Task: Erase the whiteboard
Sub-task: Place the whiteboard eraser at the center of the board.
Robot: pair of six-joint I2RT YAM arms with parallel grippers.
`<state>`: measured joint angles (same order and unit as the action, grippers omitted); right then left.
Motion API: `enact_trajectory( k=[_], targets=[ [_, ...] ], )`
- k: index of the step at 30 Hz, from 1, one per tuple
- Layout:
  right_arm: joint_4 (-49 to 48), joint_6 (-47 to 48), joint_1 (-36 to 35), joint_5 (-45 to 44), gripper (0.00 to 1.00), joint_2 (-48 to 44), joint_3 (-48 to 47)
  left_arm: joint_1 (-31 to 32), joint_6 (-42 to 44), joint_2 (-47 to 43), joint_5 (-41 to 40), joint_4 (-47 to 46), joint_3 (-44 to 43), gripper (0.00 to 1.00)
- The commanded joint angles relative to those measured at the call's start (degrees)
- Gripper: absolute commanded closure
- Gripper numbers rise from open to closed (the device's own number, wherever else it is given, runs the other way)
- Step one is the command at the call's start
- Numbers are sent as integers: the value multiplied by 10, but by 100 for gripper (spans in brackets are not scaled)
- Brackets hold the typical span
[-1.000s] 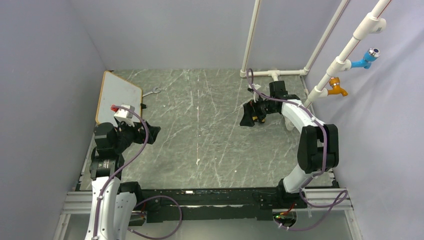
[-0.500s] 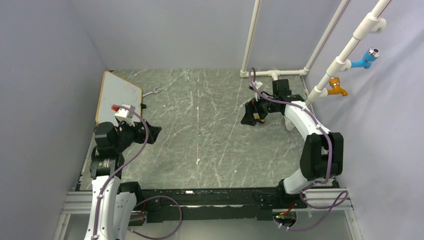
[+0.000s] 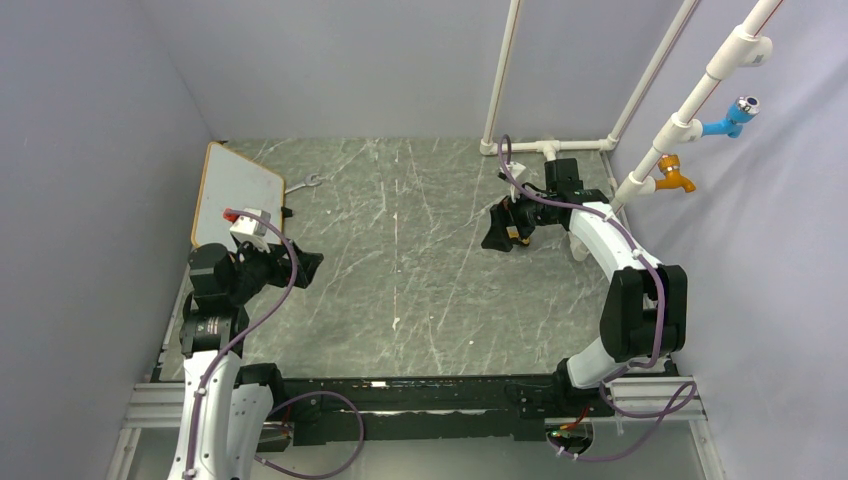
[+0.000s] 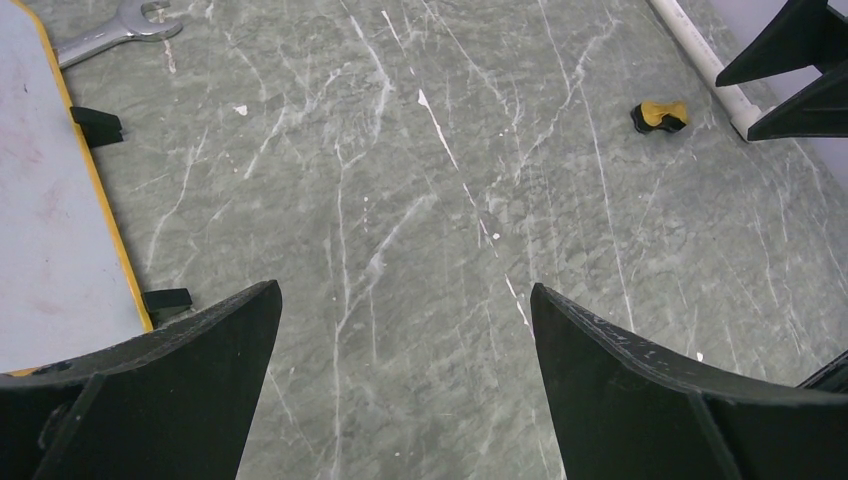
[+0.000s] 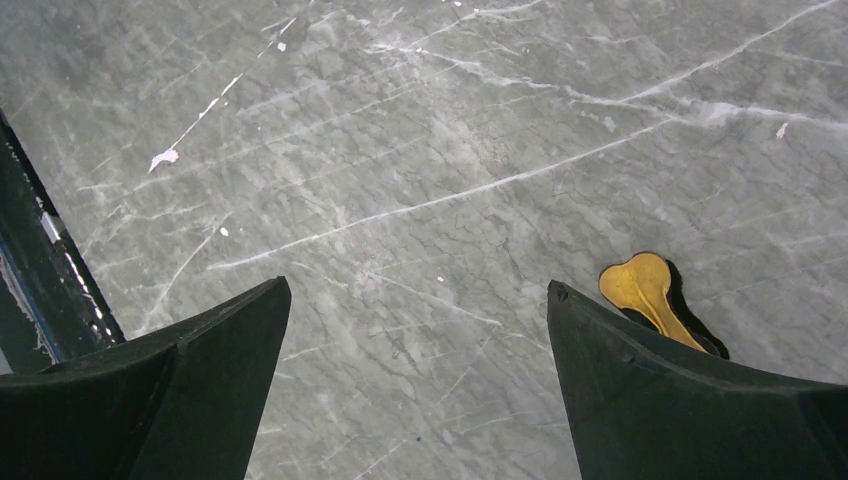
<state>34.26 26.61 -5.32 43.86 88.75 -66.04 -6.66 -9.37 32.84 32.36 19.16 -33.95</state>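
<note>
Left tool [image 4: 405, 290] is spread wide with nothing in it, hanging over the table [image 3: 420, 290] just beside the whiteboard [image 3: 235, 190]. That board sits in the far left corner by the wall, a wrench [image 3: 305, 182] near it. Right tool [image 5: 420, 285] gapes empty too, well across the table, a small orange piece [image 5: 645, 290] beside one finger.

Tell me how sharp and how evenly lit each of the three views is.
Top external: soft, even light, no glare, sharp, but the whiteboard is too small to show its marks. Left wrist: table sharp, whiteboard greyish with faint reddish smears, the fingers nearly black. Right wrist: slightly softer; the orange piece has a dark patch beside it.
</note>
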Motion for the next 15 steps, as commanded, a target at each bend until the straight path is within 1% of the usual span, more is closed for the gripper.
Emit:
enact_trajectory(
  k=[1,15],
  targets=[
    [-1,12,3,20,0,-21,-6,2,-7,-3,17,-27,0,1],
    [0,14,2,18,0,-22,-7,2,-7,-7,18,-26,-1,1]
  ],
)
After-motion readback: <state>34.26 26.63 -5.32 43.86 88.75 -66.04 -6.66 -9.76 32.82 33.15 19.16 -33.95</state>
